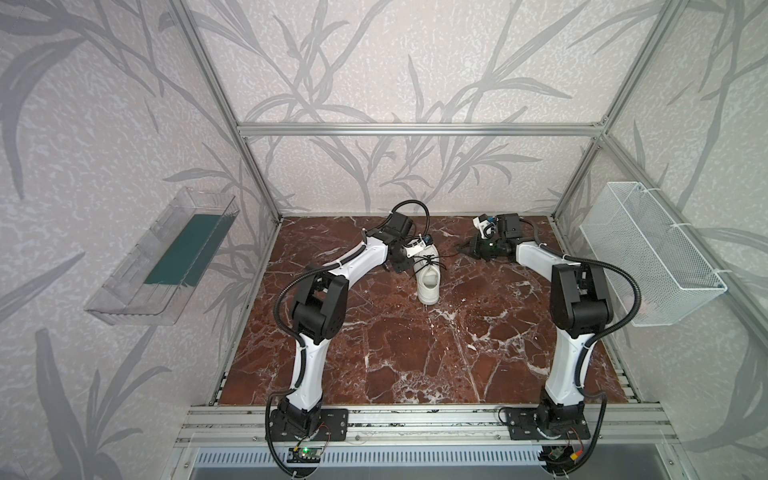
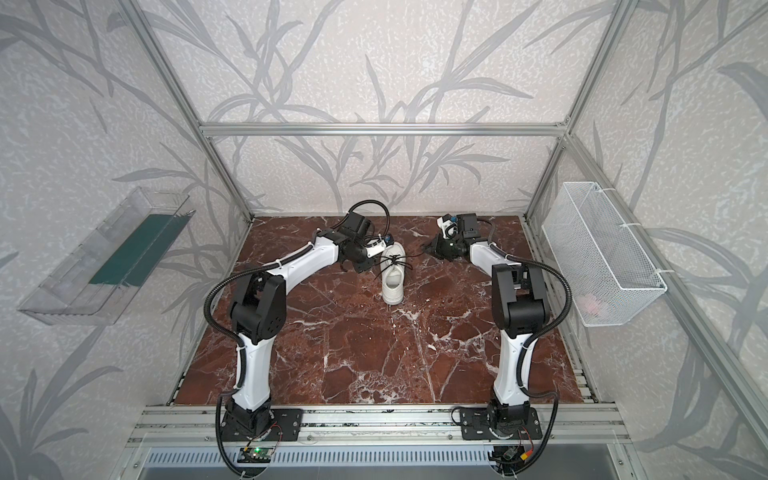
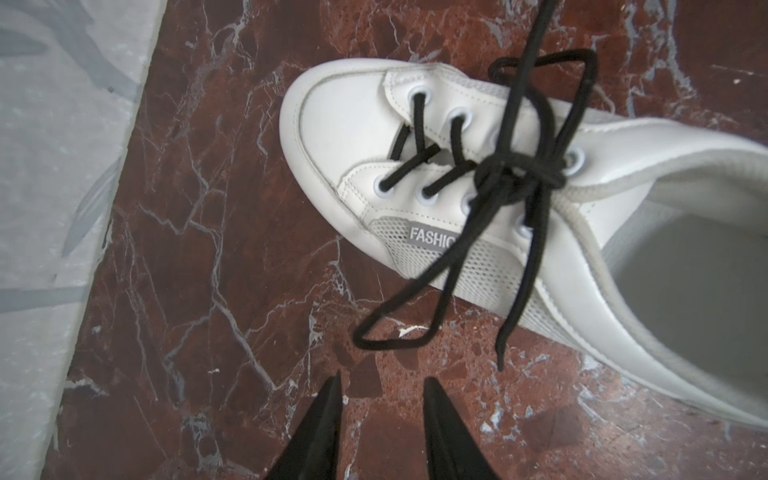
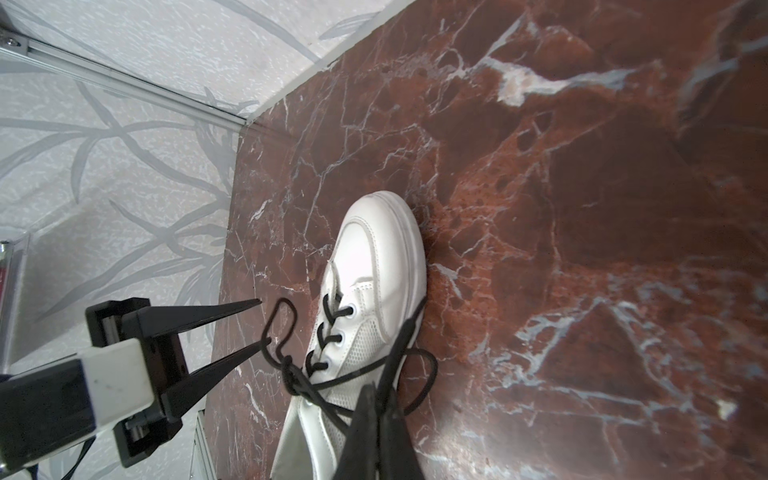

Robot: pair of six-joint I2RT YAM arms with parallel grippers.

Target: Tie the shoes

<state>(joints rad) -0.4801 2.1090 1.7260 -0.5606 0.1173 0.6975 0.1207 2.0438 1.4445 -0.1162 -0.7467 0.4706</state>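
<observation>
The white sneaker rests on the red marble worktop toward the far edge, near the middle between the 2 arms, with its toe pointing at the back wall and its heel opening toward the arm bases in both top views. Its black laces are drawn into a knot over the tongue, with 1 loop and 1 free end trailing off the shoe's side onto the marble and another loop lying on the opposite side.

The left gripper stands just beside the sneaker on the left in both top views. In the left wrist view its 2 black pointed fingers are parted with bare marble between them, and nothing is held; the nearest lace loop lies close to the tips without touching them in that view. In the right wrist view 1 fingertip appears to meet that loop, though contact is hard to tell.

The right gripper sits to the right of the sneaker, its fingers pressed together on a lace strand that runs taut from the knot into the tips.

A clear plastic bin hangs on the left wall and a white wire basket on the right wall.
</observation>
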